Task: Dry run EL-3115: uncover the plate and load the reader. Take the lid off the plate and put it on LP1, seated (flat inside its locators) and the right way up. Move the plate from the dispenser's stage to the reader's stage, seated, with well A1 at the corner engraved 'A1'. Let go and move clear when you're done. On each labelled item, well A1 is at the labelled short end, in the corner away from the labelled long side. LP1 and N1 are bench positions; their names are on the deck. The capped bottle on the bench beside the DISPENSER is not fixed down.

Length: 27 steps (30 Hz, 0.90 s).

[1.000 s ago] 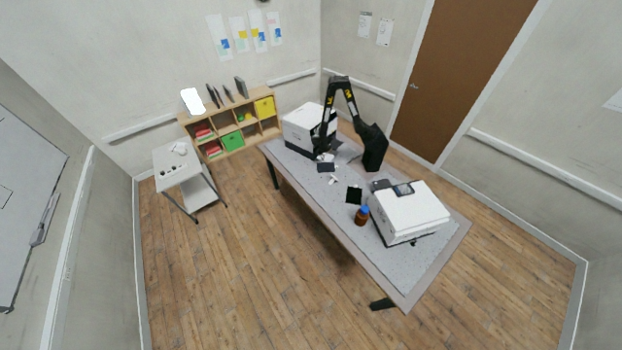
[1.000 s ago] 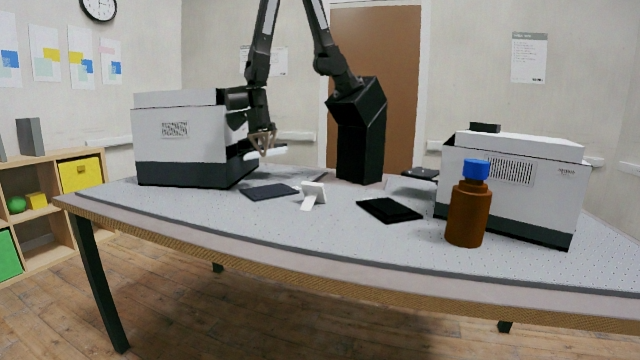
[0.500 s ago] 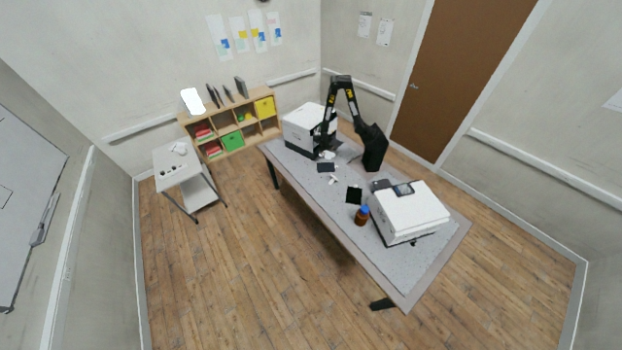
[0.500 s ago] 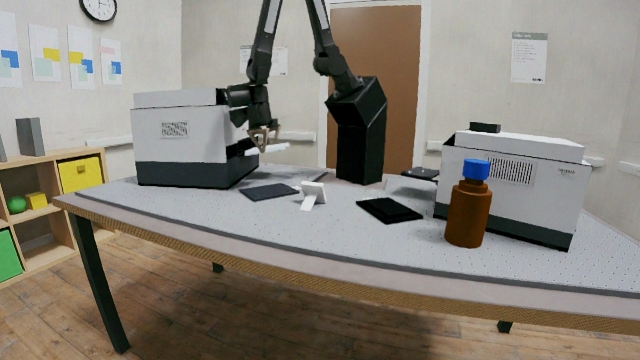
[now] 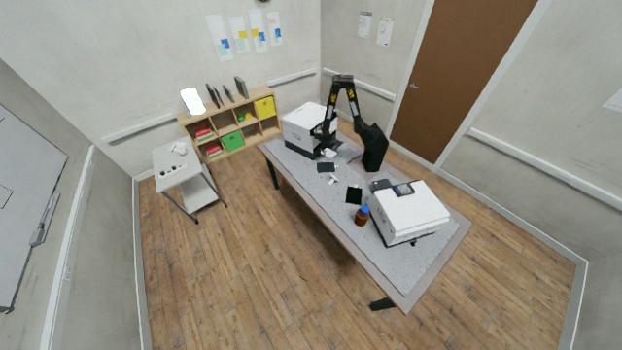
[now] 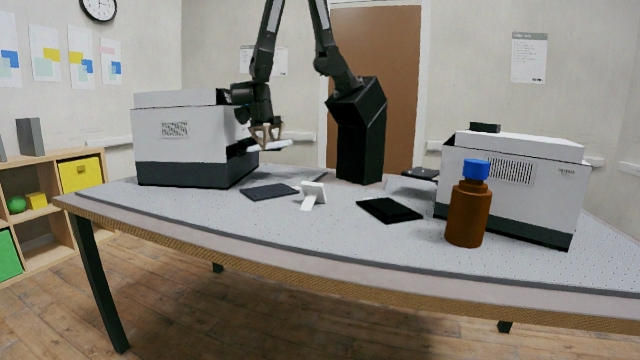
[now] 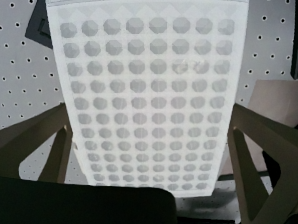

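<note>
Nearest, the capped bottle stands well to the right of the fingers in the exterior view. From the left there, a boxy white machine sits just beside the gripper, whose fingers are clamped on the uncovered plate's sides, above the bench.

The white well plate has risen a little above the bench in the last second, and in the exterior view it has also shifted slightly rightward and shows a longer side. The hand has moved up with it, its fingers now seen at a changed angle, as the arm's wrist has shifted slightly too.
</note>
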Tool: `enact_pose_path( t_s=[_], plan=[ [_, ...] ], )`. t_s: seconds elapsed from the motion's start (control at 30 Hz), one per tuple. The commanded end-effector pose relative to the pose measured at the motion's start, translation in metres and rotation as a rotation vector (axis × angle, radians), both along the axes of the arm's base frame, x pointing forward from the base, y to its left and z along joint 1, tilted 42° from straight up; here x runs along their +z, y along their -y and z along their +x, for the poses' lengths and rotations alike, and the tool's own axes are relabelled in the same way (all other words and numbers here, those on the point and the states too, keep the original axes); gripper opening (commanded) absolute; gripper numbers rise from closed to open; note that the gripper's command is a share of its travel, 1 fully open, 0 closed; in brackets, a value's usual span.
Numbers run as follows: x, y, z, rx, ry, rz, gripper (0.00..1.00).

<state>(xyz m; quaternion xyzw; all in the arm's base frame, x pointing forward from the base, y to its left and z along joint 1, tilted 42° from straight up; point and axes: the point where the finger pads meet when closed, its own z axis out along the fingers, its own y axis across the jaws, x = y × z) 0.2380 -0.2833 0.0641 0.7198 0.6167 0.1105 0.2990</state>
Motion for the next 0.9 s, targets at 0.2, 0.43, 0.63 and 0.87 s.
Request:
enact_pose_path(
  t_s=[0.2,0.43,0.63,0.87],
  plan=[
    [0.001,0.001,-0.017,-0.123,0.041,0.057,0.86],
    [-0.006,-0.009,-0.032,-0.157,0.055,0.095,0.86],
    [-0.005,0.0,-0.039,-0.219,0.077,0.133,0.86],
    [-0.005,0.009,-0.057,-0.283,0.094,0.169,0.86]
  ],
)
